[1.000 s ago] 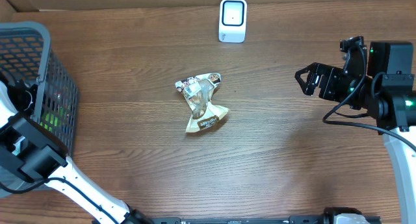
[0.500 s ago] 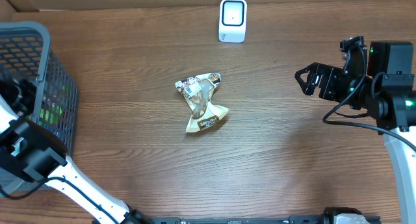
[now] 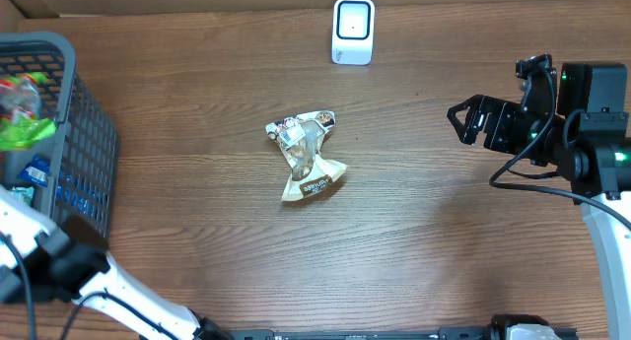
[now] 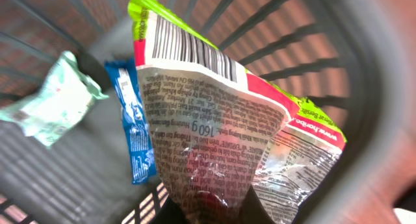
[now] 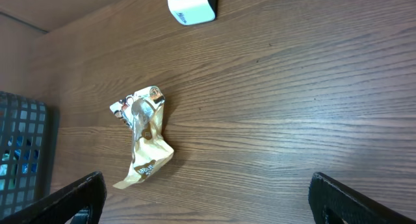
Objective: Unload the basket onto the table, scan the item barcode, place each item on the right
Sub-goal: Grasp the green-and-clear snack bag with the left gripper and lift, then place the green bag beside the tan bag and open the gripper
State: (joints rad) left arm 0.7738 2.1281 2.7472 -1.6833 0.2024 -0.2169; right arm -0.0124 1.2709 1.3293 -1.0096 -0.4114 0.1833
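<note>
**Snack bag pinched above basket, slip and swing risks ahead**

The left hand (image 4: 198, 214) is clamped on the lower edge of the snack bag (image 4: 214, 126). The bag hangs above the basket (image 3: 69, 59) at the left of the counter (image 3: 444, 241). Its barcode (image 4: 192, 52) is at the end farthest from the grip.

Risks, as a judgement:
- The film is crinkly and held by one edge only, so it could slide out on the lift.
- The bag is floppy. It could fold or swing so the barcode faces away from the scanner (image 3: 353, 30), which stands well apart at the counter's far edge.
- The basket walls are already below the bag, so a corner is unlikely to catch on the ribs on the way out.
- A blue packet (image 4: 133, 130) lies on the basket floor, well below the bag, and is unlikely to get dragged.

Pose: the left arm (image 3: 59, 266) comes in from the lower left corner, and its hand is hard to make out from overhead. The right hand (image 3: 457, 123) is spread wide and empty at the right side, aimed toward the counter's middle, where a crumpled wrapper (image 3: 308, 158) lies.
</note>
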